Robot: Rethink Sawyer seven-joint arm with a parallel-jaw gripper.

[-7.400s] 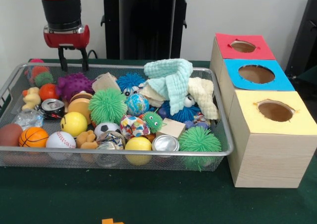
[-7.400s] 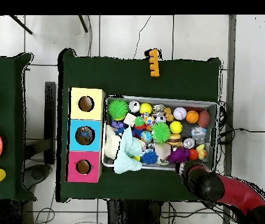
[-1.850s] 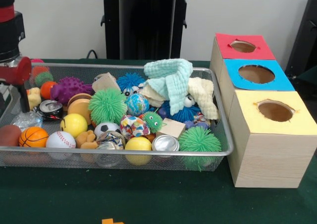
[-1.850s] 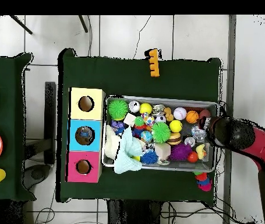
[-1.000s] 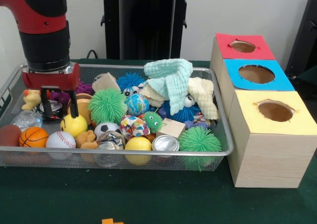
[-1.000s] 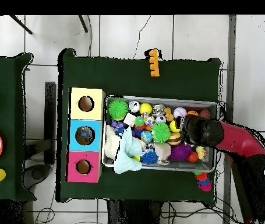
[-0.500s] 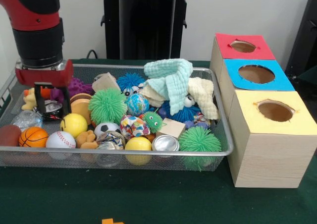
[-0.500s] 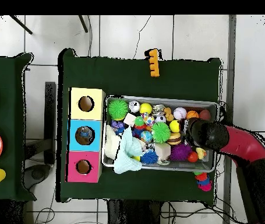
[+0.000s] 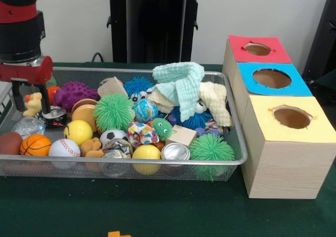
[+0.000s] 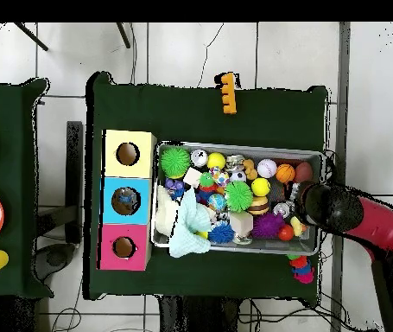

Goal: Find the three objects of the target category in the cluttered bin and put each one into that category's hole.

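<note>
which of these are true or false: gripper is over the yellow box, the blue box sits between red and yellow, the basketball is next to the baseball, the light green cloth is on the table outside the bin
1. The gripper is over the yellow box: false; it hangs over the wire bin's opposite end.
2. The blue box sits between the red box and the yellow one: true.
3. The basketball is next to the baseball: true.
4. The light green cloth lies outside the bin: false; it tops the pile inside.

the wire bin [image 9: 231,161] is packed edge to edge with toys. a heaped green cloth [image 9: 181,82] rises highest. the three box holes [image 9: 292,116] lie open from above.
</note>
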